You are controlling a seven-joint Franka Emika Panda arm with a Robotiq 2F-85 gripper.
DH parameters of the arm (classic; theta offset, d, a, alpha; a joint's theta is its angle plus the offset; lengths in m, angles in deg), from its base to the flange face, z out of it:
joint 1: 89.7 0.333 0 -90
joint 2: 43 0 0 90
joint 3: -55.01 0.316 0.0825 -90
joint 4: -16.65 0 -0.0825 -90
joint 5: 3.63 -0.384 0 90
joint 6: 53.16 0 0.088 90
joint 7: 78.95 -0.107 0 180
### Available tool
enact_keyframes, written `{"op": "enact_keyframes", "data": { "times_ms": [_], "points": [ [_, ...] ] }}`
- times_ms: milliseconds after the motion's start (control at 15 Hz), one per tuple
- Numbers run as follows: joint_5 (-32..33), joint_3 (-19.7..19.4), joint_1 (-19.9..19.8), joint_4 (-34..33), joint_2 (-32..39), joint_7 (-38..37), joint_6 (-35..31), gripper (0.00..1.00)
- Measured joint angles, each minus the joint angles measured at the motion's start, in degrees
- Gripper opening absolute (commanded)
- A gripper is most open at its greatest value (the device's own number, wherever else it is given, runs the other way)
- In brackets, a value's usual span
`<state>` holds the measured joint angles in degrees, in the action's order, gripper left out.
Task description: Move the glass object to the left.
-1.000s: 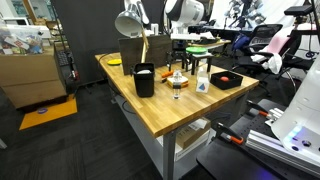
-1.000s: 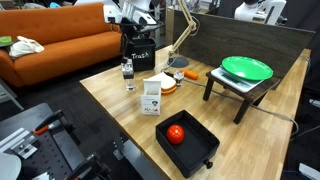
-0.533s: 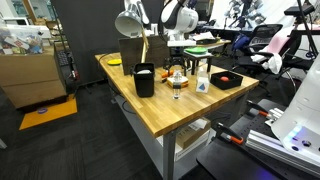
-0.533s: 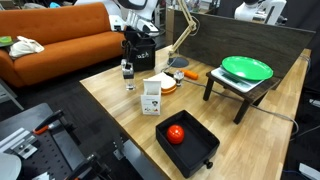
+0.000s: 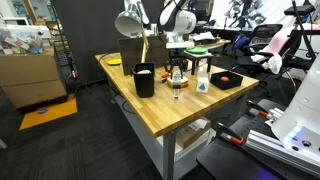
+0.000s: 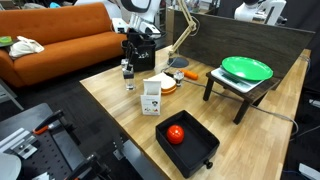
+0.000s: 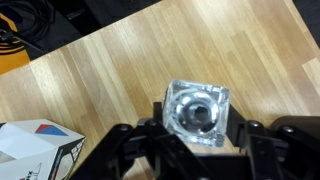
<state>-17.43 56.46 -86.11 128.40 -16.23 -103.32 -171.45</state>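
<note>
A clear glass object point(image 7: 197, 112) is pictured from above in the wrist view, standing upright on a wooden table point(image 7: 120, 70). It is framed by the Robotiq gripper point(image 7: 198, 132), whose dark fingers point(image 7: 135, 150) are spread apart, one at 9 o'clock of the glass object and one at 3 o'clock. Nothing is clamped; whether the pads touch the glass object cannot be told. A white carton point(image 7: 35, 152) with red and blue print is seen at 8 o'clock of the glass object, near the picture's corner.

In an exterior view, the gripper point(image 5: 177, 73) is shown directly above the glass object point(image 5: 177, 90), which is placed near the middle of the table point(image 5: 150, 115). A taller black container point(image 5: 144, 80) is seen just beside the glass at 9 o'clock. The white carton point(image 5: 203, 84) is seen near it at 3 o'clock, and a black tray point(image 5: 225, 80) lies beyond the carton.

In an exterior view from the opposite end, the gripper point(image 6: 128, 60) is again shown over the glass point(image 6: 128, 80) object. The black container point(image 6: 142, 54) is seen at 1 o'clock of the glass object and the white carton point(image 6: 151, 97) at 4 o'clock. A red ball point(image 6: 176, 133) is held in the black tray point(image 6: 200, 150).
</note>
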Motion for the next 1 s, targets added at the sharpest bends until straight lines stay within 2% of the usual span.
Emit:
{"op": "enact_keyframes", "data": {
  "times_ms": [67, 667, 1000],
  "points": [
    [-0.03, 0.0, 0.05, -0.06, 0.0, 0.0, 0.23, 0.26],
    [-0.51, -0.12, 0.04, -0.04, -0.36, 0.0, 1.54, 0.26],
    [-0.77, 0.6, 0.11, 2.54, -4.8, 3.84, 2.14, 0.26]
  ]
}}
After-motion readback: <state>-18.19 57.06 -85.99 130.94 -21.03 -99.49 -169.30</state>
